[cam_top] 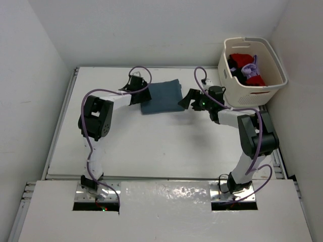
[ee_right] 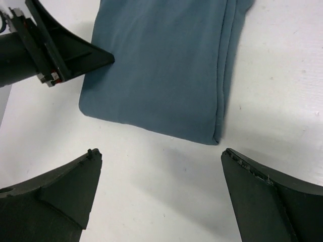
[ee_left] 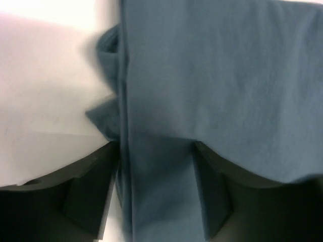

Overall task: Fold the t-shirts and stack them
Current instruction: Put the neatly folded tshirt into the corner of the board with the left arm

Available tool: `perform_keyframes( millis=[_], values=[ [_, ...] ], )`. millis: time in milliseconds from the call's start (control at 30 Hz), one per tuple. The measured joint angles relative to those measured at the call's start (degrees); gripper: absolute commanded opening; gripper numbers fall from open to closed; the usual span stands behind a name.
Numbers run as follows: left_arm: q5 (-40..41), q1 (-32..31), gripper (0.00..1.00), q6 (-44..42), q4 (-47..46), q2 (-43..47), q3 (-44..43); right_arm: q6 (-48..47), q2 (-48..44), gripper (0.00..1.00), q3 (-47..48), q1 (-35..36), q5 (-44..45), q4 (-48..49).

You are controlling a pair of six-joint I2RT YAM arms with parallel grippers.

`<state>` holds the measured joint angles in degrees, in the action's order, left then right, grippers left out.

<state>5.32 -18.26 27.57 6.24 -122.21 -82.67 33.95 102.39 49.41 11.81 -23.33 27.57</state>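
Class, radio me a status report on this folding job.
Left gripper open, astride teal shirt edge. Right gripper open, off it. Shirt folded, flat. Nothing in the way.

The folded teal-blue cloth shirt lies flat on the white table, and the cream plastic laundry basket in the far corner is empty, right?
No: the cream plastic laundry basket is not empty. The top external view shows red cloth, black cloth and lavender cloth in it. The folded teal-blue cloth shirt does lie flat on the white table.
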Motion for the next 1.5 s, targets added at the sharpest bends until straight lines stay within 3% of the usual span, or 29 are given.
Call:
perform_keyframes(
  millis=[67,100,167,200,267,533,933,1267,1500],
  values=[
    [-0.7,0.0,0.43,-0.5,0.0,-1.4,-1.7,-0.7,-0.7,0.99,0.0,0.0,0.6,-0.8],
    [-1.2,0.0,0.32,-0.9,-0.1,-2.0,-2.3,-1.0,-1.1,0.99,-0.1,0.0,0.9,-1.0],
    [-1.7,0.0,0.22,-1.4,-0.2,-2.7,-3.0,-1.7,-2.0,0.99,-0.3,0.0,1.7,-1.6],
    [-1.8,0.0,0.1,-1.9,-0.1,-2.9,-3.1,-2.1,-2.5,0.99,-0.3,0.0,2.1,-2.1],
    [-1.9,0.0,0.0,-3.1,0.0,-3.0,-3.5,-2.7,-3.4,0.99,-0.6,-0.1,2.7,-2.6],
    [-2.1,2.6,0.0,-14.7,3.3,-3.3,-7.6,-4.2,-4.7,0.99,-1.8,-1.0,3.9,-3.3],
    [-2.0,17.4,0.0,-33.7,12.0,-7.5,-20.5,-7.7,-4.7,0.99,-1.8,-1.2,5.4,-5.9],
    [-0.9,25.3,0.0,-38.9,18.4,-17.3,-34.8,-8.5,-4.0,0.99,-0.6,-1.2,6.4,-7.4],
    [1.8,26.8,0.0,-40.6,19.8,-17.9,-36.4,-8.5,-2.3,0.99,0.5,-1.2,6.2,-8.0]
  ],
)
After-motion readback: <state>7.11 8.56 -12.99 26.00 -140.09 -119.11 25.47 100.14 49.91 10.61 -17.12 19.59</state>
